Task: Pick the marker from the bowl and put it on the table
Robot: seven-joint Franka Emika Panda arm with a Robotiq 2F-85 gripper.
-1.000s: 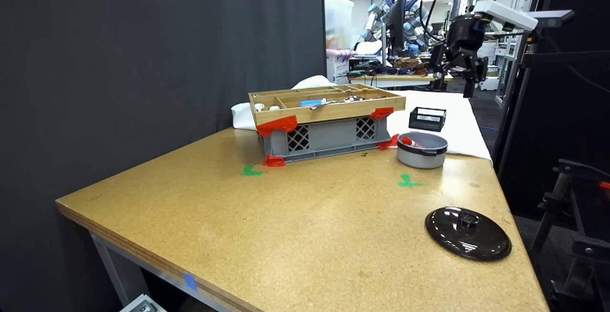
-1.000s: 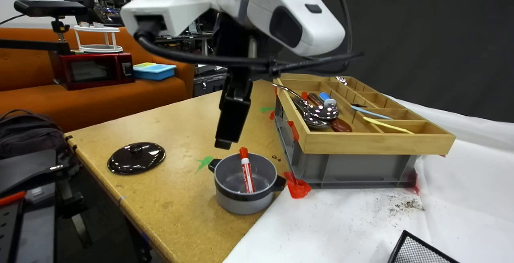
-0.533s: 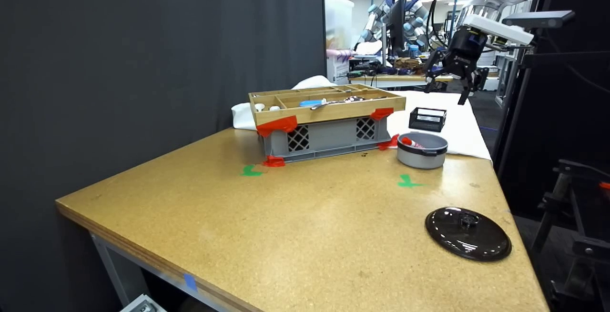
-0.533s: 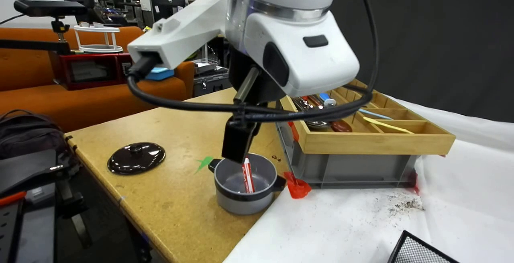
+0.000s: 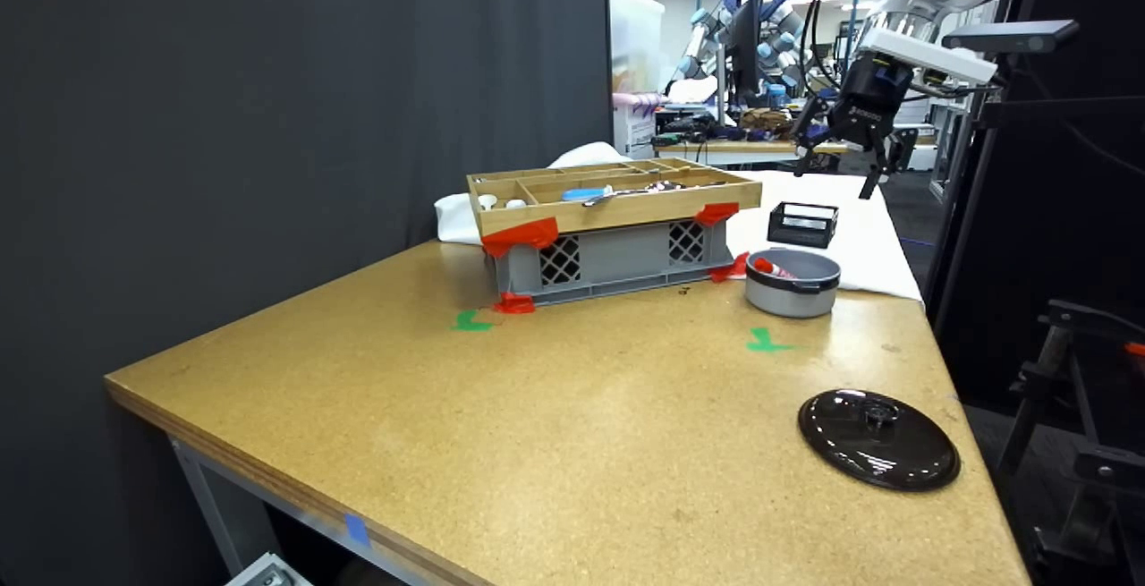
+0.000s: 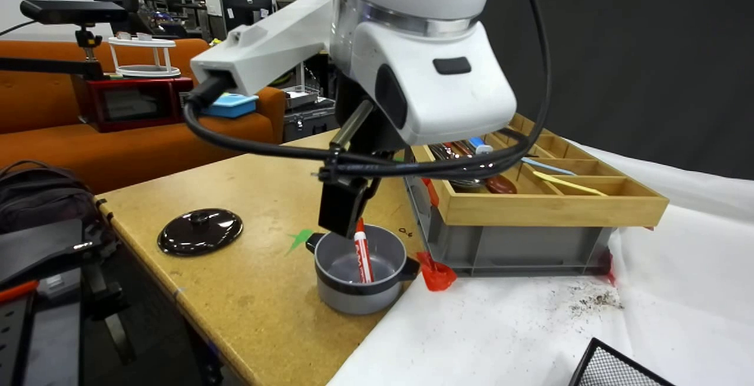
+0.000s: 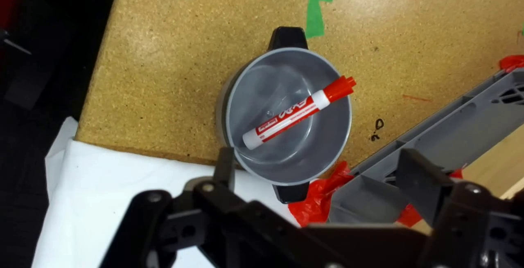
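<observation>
Grasp Preparation

Surface (image 5: 555,443): wood-toned. Tool (image 5: 833,183): spread wide, gripping nothing. Bowl (image 6: 356,300): on the surface. Marker (image 7: 299,112): tilted inside the bowl, red end uppermost; likely light, rigid, slightly slippery. Grip crosswise at mid-length.

Dark lid (image 5: 878,440), wooden tray (image 6: 554,210) atop grey crate (image 6: 530,250).

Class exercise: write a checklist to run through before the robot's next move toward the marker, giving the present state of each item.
1. Gripper open: ok, jaws spread apart.
2. Marker inside bowl: ok, lying aslant.
3. Lid off the bowl: ok, on the table.
4. Marker between the jaws: not ok, the gripper hangs higher, apart from it.
5. Room beside the crate for descent: cannot tell; one jaw overlaps it in the wrist view.
</observation>
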